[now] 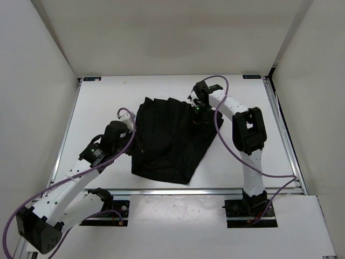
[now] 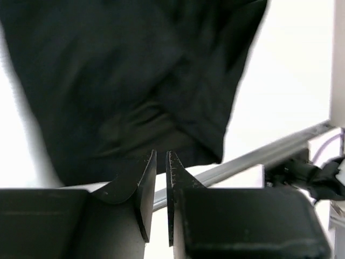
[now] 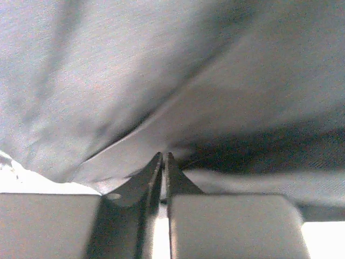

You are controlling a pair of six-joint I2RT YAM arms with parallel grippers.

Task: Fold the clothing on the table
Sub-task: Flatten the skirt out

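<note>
The left gripper (image 2: 161, 155) is holding its fingers a narrow slit apart with nothing between them, just beside the left edge of the clothing (image 1: 167, 140). The right gripper (image 3: 163, 155) is pressing its nearly closed tips against the fabric at the far right corner; whether it is pinching a fold I cannot tell. The clothing is lying spread across the middle of the table (image 1: 102, 100).

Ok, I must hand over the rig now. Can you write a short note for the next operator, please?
Left hand: jaws slightly apart, empty, at the clothing's left edge.
Right hand: nearly closed at its far right corner; grip unclear.
Clothing lies rumpled in the middle of the table.
Done: perhaps one rough fold.
Left: flatten and fold it neatly.
</note>
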